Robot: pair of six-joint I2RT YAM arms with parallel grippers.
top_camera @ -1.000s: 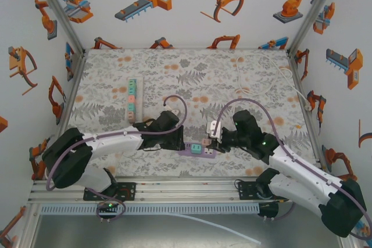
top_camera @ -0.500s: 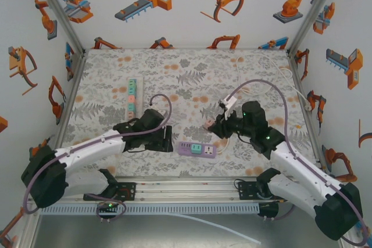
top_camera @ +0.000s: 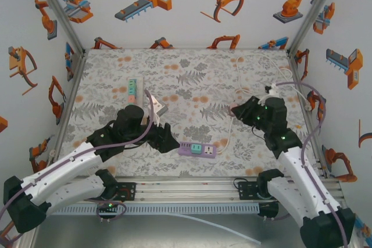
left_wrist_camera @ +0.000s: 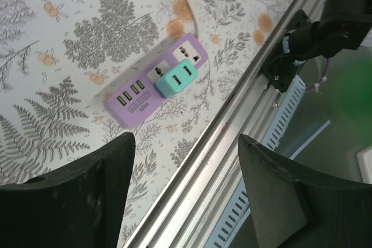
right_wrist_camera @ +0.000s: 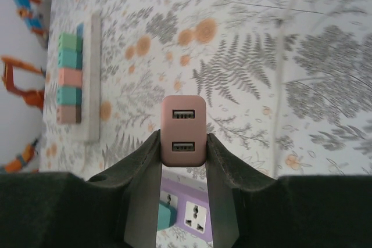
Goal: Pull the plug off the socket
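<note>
Gripping the pink plug (right_wrist_camera: pixel 183 132) by its two flat sides, the right jaws are closed narrow on it and hold it in the air, well apart from the purple socket strip (top_camera: pixel 197 149). In the right wrist view the plug lies with its long axis along the fingers (right_wrist_camera: pixel 139 172), its two ports facing the camera. The strip is seen below it, on the side of the arm's base. So I judge that this plug is already out of the socket, and the coming move is more about putting it down than about pulling.

The strip lies flat on the desk (top_camera: pixel 192 74), near the front edge, with its long axis running left to right in the top view. A teal plug (left_wrist_camera: pixel 177 78) sits in one of its sockets, about the middle of the strip. The left jaws are wide, with nothing between the fingers (left_wrist_camera: pixel 64 196). They hang near the left end of the strip. From the left wrist camera the strip lies ahead of the jaws and diagonal to them.

The left arm is the nearer one to the strip. The right arm is farther back, towards the right side of the desk. A white cord (top_camera: pixel 231 129) leaves the right end of the strip and passes close by the right arm.
</note>
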